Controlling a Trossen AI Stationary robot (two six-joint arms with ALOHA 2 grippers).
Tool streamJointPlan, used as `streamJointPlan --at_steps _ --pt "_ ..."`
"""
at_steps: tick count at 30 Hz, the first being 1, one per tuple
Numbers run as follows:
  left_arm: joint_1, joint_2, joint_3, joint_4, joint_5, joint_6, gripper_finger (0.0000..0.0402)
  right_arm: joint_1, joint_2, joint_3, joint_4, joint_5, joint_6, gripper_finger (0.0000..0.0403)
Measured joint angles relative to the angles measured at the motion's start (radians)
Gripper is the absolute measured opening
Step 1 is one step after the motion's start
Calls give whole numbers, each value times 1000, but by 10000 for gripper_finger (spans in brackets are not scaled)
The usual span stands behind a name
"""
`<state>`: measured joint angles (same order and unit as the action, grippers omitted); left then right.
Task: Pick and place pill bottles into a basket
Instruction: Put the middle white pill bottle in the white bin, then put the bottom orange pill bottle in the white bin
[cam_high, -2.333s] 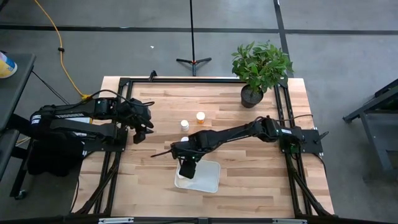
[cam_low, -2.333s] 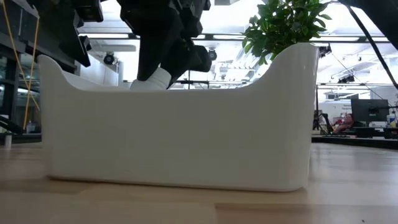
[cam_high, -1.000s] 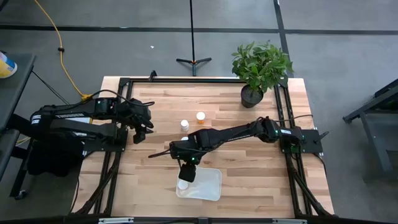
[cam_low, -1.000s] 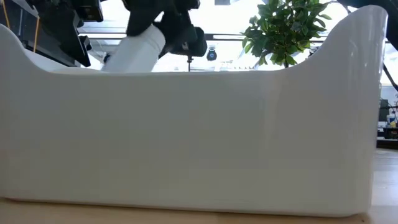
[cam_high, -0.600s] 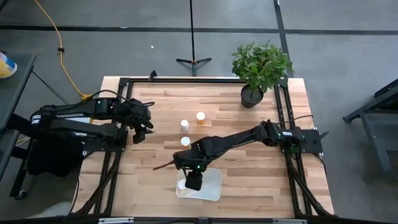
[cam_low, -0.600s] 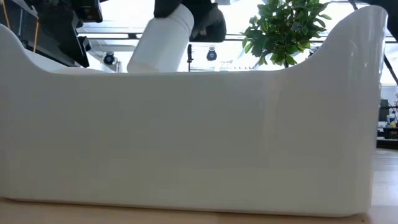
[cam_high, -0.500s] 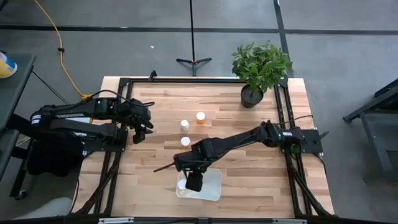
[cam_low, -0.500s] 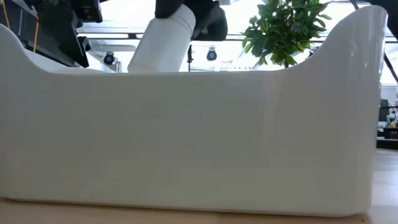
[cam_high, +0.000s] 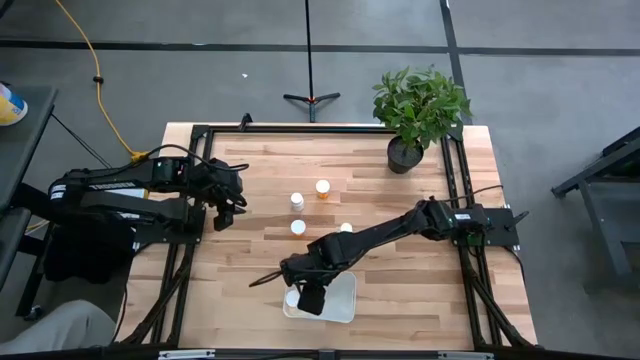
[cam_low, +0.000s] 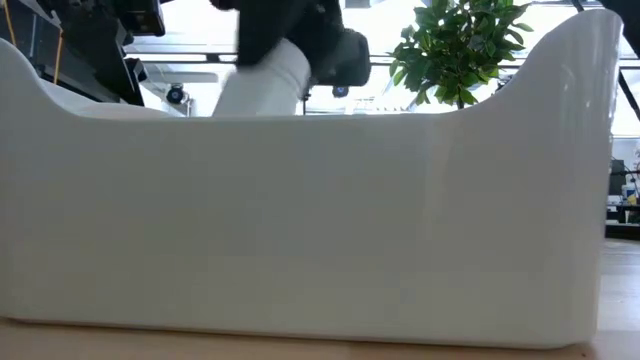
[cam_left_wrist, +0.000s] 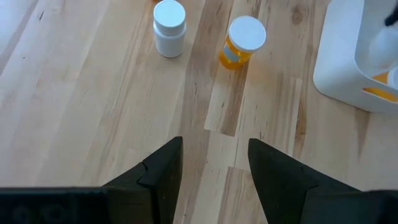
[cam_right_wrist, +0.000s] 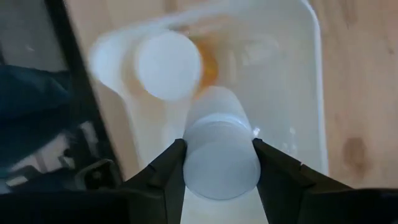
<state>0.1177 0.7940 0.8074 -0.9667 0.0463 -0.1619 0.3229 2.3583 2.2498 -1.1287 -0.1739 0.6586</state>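
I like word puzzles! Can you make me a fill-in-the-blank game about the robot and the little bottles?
1. The right gripper holds a white bottle over the ____.
2. A bottle with an orange body already sits in the basket, and its cap is ____.
3. The number of bottles out on the table in the high view is ____.
4. The left gripper is empty, and its fingers are ____.

Missing words: basket; white; four; open

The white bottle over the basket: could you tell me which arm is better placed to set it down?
Right. Its pincer grips the white bottle directly above the basket; the left pincer waits empty near the table's left edge.
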Motion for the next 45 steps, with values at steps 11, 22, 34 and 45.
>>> streamJointPlan --at_steps 11,22,34,45 --pt "0 0 0 6 0 -18 216 -1 -1 -76 87 -2 17 149" --pt "0 0 0 38 1 -26 216 -26 -1 -75 139 42 -10 172" --pt "0 0 0 37 2 -27 216 -37 -1 -75 169 51 -56 190" --pt "0 0 0 37 2 -27 216 -37 -1 -75 169 -1 -55 176"
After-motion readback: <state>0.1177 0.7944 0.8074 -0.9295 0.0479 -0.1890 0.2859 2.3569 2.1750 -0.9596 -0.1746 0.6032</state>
